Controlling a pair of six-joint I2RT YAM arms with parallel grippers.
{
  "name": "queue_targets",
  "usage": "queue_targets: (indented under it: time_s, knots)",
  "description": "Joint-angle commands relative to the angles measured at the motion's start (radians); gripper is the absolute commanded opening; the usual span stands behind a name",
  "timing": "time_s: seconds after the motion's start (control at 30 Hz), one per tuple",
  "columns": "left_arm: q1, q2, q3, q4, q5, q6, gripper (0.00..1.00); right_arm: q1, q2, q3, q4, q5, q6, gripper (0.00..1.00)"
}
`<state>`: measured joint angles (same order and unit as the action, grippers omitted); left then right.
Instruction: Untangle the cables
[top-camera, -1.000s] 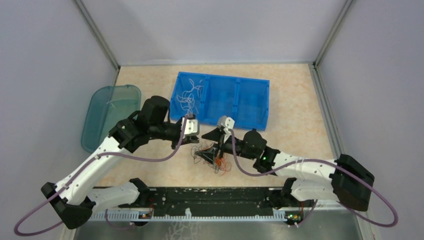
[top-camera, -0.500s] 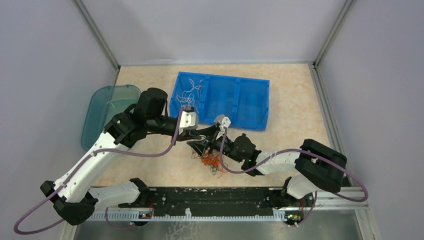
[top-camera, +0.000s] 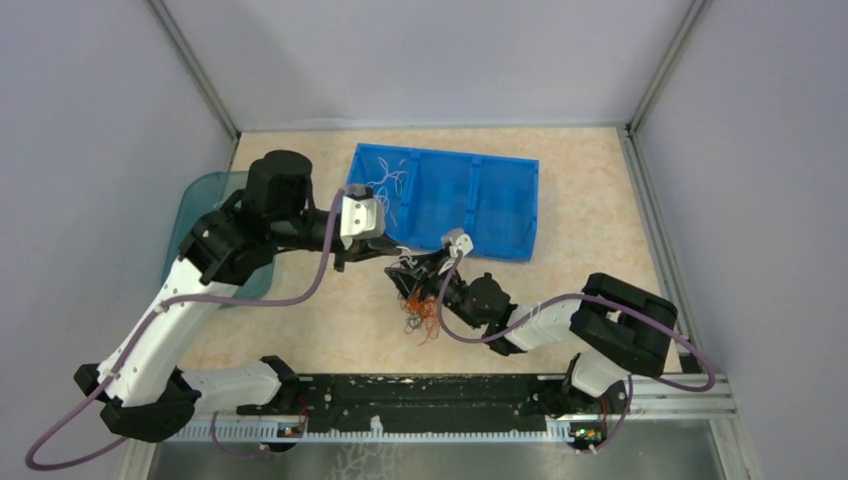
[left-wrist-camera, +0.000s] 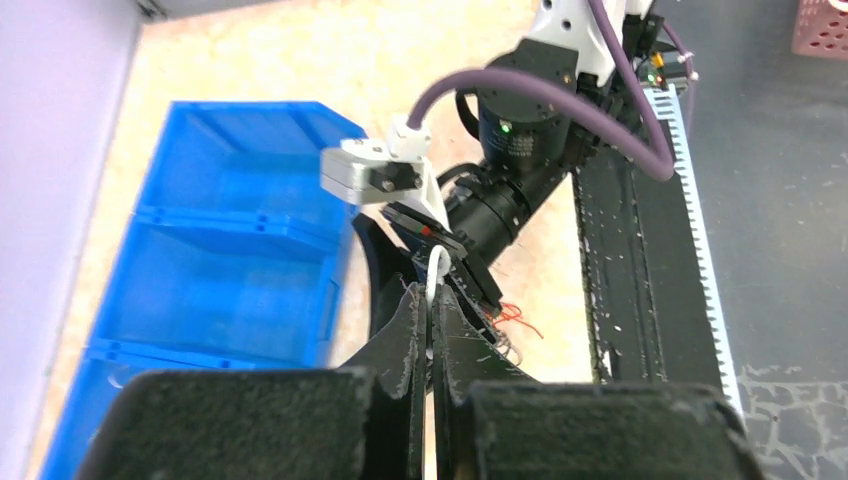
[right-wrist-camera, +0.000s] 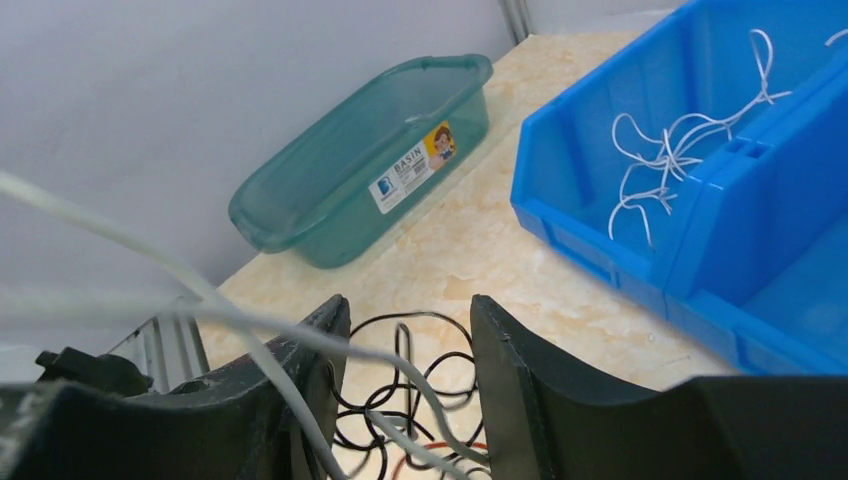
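Cables (top-camera: 420, 312): thin curly strands, white, red-orange, black, tangled on speckled tabletop (top-camera: 600, 220). Left claw (left-wrist-camera: 430, 300) pinches one white strand (left-wrist-camera: 437, 262); right claw (right-wrist-camera: 408, 340) half open. Blue plastic bin (top-camera: 505, 205) and teal basin (right-wrist-camera: 330, 200) nearby.

**Plastic gloss, rough pads**

The blue bin (right-wrist-camera: 560, 180) is glossy moulded plastic; the teal basin (right-wrist-camera: 330, 220), upper left, is translucent plastic. The pads (left-wrist-camera: 400, 340) of the left gripper (left-wrist-camera: 428, 300) are matt, rough and black. The white cable (left-wrist-camera: 436, 268) looks smooth-coated. The table (right-wrist-camera: 470, 250) is smooth, marbled beige.
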<state>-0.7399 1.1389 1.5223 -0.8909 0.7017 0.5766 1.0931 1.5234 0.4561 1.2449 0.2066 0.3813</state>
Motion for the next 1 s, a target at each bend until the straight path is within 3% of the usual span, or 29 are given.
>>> queue_targets:
  time_s: [0.0,0.27,0.83,0.97]
  knots:
    - [-0.003,-0.007,0.110,-0.027,-0.020,0.023,0.00,0.008,-0.003,-0.036,0.045,0.052,0.037,0.48]
    - [-0.004,-0.025,0.193,0.104,-0.118,0.063,0.00,0.008,0.000,-0.116,0.065,0.053,0.095,0.43]
    - [-0.004,-0.054,0.226,0.645,-0.299,0.125,0.02,0.008,0.052,-0.175,0.096,0.017,0.213,0.41]
    - [-0.003,-0.036,0.258,0.669,-0.296,0.135,0.04,0.008,0.051,-0.180,0.103,0.012,0.223,0.41]
